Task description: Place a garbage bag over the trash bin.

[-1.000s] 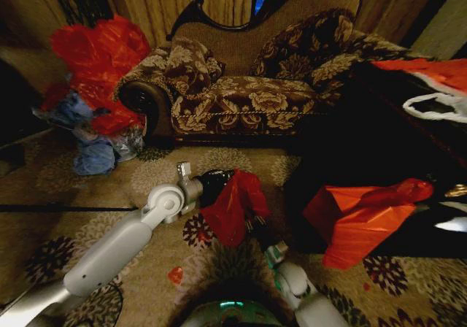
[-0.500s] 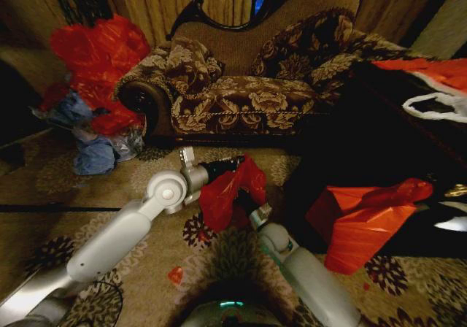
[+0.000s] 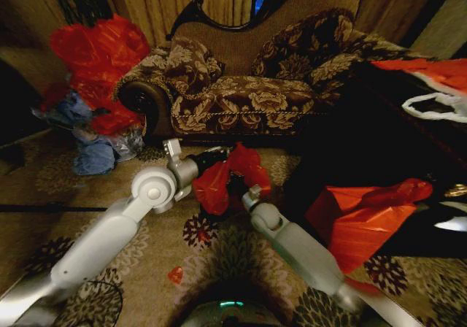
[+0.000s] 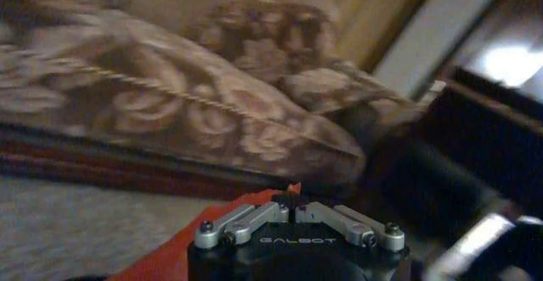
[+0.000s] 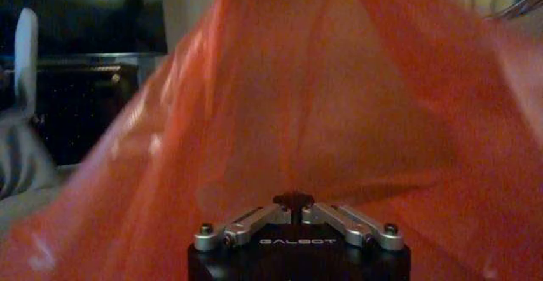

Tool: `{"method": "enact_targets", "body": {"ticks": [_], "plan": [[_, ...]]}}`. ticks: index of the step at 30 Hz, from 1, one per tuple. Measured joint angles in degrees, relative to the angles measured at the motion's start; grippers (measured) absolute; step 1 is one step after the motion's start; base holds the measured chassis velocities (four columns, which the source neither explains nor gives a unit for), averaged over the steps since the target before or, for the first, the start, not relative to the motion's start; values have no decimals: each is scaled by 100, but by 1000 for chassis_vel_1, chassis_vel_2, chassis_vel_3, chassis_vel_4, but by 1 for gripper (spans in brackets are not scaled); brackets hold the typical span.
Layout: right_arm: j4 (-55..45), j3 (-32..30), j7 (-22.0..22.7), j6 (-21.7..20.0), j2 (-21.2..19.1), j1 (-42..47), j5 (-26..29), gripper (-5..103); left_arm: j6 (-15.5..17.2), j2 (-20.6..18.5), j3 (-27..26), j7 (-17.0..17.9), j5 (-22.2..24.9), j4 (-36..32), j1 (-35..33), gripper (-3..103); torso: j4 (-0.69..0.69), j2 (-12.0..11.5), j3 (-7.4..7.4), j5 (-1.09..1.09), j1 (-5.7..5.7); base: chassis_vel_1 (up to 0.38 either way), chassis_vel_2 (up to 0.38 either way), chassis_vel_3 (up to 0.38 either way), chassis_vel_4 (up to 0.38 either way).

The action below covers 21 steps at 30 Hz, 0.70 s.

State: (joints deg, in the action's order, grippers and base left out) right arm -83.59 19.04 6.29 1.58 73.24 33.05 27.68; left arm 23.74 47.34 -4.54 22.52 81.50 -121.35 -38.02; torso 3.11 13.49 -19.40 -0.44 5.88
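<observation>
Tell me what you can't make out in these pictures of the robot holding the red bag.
- The trash bin: nothing in the head view clearly reads as it; the garbage bag and dark shadow cover the floor between the arms.
- The right gripper: its fingertips press into red plastic in the right wrist view, so what lies beyond is hidden.
- The left gripper: its tips meet at the bag's edge; the bag runs off the frame's edge.
</observation>
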Motion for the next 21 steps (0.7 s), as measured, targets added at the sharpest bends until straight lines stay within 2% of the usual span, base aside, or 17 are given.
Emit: {"method": "enact_targets", "body": {"ticks": [3,6,7,8,12,13,16,21], "plan": [[820,101,-90,63,568,-241,-108,0,-276,128,-96,197,-204,373,-275,0,0,0,0,-1,0,0,0,0,0],[1126,101,-149,107,778,-340,-172,0,-363,197,-102,302,-208,523,-283,0,0,0,0,1,0,0,0,0,0],[1345,101,-194,124,906,-417,-193,0,-419,276,-102,450,-192,645,-245,0,-1,0,0,1,0,0,0,0,0],[1345,101,-194,124,906,-417,-193,0,-419,276,-102,450,-192,645,-245,0,-1,0,0,1,0,0,0,0,0],[1755,198,-266,98,1060,-514,-112,0,-569,554,-80,1005,-82,1027,-8,0,2,0,0,1,0,0,0,0,0],[1755,198,-266,98,1060,-514,-112,0,-569,554,-80,1005,-82,1027,-8,0,2,0,0,1,0,0,0,0,0],[2187,193,-296,95,1214,-608,31,0,-658,819,-46,1363,-80,1481,226,0,1,0,0,2,0,0,0,0,0],[2558,144,-325,85,1354,-772,186,0,-700,1124,-6,1631,-115,1970,466,0,3,0,0,2,0,0,0,0,0]]}}
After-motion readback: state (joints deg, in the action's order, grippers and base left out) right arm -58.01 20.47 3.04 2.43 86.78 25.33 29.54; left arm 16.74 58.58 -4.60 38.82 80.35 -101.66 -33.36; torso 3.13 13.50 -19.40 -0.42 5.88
